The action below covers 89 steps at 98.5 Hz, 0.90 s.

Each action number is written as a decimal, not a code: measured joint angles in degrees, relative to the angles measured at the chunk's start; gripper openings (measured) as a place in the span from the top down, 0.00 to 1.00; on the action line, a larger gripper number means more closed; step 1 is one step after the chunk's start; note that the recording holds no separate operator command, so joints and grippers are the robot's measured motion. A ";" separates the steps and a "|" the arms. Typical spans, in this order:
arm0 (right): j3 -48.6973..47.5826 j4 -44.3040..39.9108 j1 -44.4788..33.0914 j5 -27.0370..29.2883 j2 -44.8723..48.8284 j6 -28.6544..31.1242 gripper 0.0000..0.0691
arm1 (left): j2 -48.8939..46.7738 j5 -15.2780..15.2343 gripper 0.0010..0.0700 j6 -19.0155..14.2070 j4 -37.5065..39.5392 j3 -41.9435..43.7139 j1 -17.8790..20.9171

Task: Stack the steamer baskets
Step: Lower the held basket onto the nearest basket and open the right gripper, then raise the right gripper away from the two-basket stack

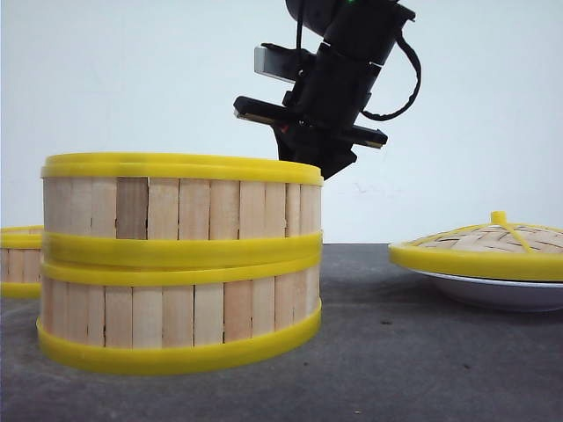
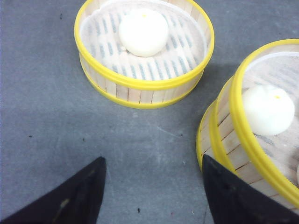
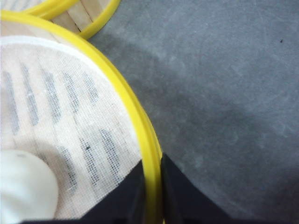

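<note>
Yellow-rimmed wood everywhere up front: two steamer baskets in a stack (image 1: 180, 264) close to the camera on the grey table (image 1: 396, 352), one right on top of the other. Third basket (image 1: 19, 259) peeking in at the far left edge, behind the stack. Black right gripper (image 1: 303, 145) up behind the stack's top rim, fingertips hidden by it. Off to the right, woven lid (image 1: 493, 242) sitting on a white plate (image 1: 493, 290)

From the left wrist: left gripper (image 2: 152, 196) hanging wide open over bare table, nothing between its two black fingers (image 2: 70, 198). Single basket (image 2: 144, 49) ahead with a white bun (image 2: 143, 31) on its cloth. Stack just beside one finger, another bun (image 2: 267, 109) in its top basket

From the right wrist: right gripper's fingers (image 3: 124, 198) pinched tight on the top basket's yellow rim (image 3: 135, 126), one inside, one outside. White bun (image 3: 25, 189) near them on the cloth
</note>
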 joint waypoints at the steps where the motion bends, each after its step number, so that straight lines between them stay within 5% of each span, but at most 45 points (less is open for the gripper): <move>1: 0.02 -0.02 0.02 0.02 0.02 0.00 0.97 | 0.00 0.00 0.45 0.00 0.00 0.00 0.00; 54: 0.48 -0.13 0.20 0.13 0.55 0.04 0.95 | 0.00 0.00 0.45 0.00 0.00 0.00 0.00; 78: 0.48 -1.40 0.44 -0.04 0.98 0.66 0.59 | 0.02 0.00 0.45 0.00 0.31 0.00 0.00; 89: 0.48 -3.28 0.46 -0.15 -0.33 0.68 0.53 | 1.07 -0.02 0.45 0.00 2.27 0.00 0.00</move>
